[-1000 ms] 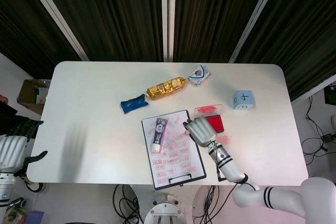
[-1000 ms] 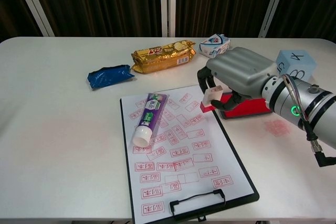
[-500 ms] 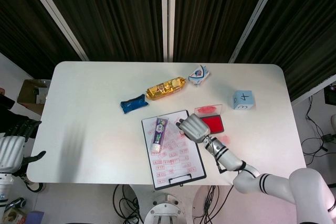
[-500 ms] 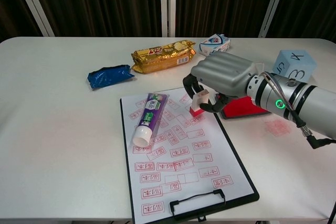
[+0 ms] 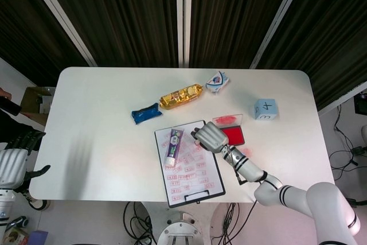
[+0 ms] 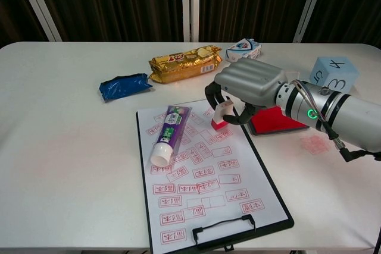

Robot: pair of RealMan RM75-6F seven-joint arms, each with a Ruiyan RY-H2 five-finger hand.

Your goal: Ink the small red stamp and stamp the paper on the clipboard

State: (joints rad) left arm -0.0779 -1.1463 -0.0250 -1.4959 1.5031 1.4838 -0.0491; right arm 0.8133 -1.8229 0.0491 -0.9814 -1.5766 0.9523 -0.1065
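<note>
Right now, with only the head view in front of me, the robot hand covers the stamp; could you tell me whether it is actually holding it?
Observer: Yes. In the chest view the right robot hand pinches the small red stamp between its thumb and fingers.
Operator: Thank you. Is the stamp over the paper or over the ink pad?
Observer: Over the paper, near its top right corner. Its red base is down at the sheet, though I cannot tell whether it is pressing.
Operator: And where does the ink pad lie from there?
Observer: The red ink pad lies off the clipboard, just to the right of the stamp, partly hidden behind the hand.
</note>
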